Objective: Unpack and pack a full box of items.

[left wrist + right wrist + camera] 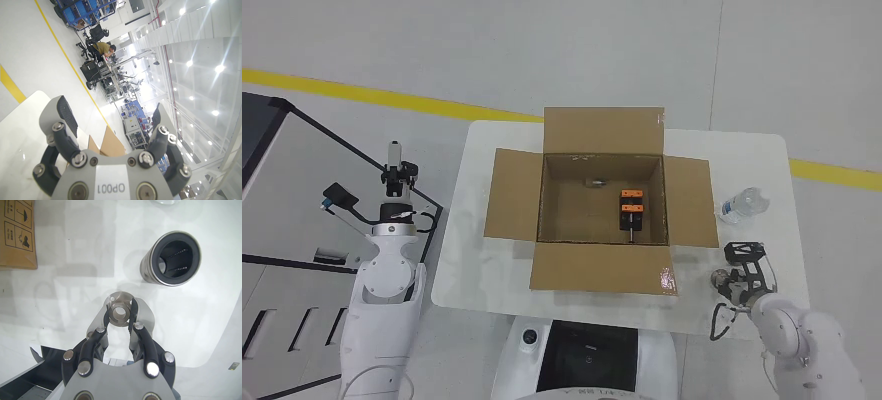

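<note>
Box lies open on white table above yellow-lined floor; right claw clamps metal flange, left claw spread.

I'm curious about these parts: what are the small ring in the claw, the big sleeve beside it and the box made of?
Ring: looks like bare metal, perhaps steel; smooth silvery sheen.
Sleeve: metal shell, shiny and grooved, with a matte black lining, maybe plastic or rubber.
Box: brown cardboard, dull, with folded flaps.
</note>
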### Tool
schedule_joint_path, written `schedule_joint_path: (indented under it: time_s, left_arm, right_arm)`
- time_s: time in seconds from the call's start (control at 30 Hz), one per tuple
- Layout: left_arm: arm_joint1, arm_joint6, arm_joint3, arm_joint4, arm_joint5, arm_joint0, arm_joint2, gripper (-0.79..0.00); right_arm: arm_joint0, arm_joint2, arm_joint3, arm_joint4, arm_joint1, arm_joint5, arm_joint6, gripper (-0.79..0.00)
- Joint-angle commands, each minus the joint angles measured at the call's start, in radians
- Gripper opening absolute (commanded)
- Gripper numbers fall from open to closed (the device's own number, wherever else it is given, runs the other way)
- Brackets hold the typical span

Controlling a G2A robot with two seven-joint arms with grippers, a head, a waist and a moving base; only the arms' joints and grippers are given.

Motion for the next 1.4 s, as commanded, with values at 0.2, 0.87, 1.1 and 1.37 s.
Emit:
schedule_joint_path:
  time_s: [0.2,0.87,1.1,1.37]
  left_arm:
    - [0.000,0.000,0.000,0.000,0.000,0.000,0.000,0.000]
    - [0.000,0.000,0.000,0.000,0.000,0.000,0.000,0.000]
    - [0.000,0.000,0.000,0.000,0.000,0.000,0.000,0.000]
    - [0.000,0.000,0.000,0.000,0.000,0.000,0.000,0.000]
  right_arm:
    - [0.037,-0.035,0.054,-0.022,0.001,0.010,-0.001,-0.785]
    - [0.065,-0.040,0.073,-0.017,0.007,0.014,0.021,-0.560]
    - [0.005,0.026,-0.036,0.039,0.014,-0.025,0.042,-0.545]
    - [-0.122,0.263,-0.264,0.184,0.028,-0.095,0.078,-0.508]
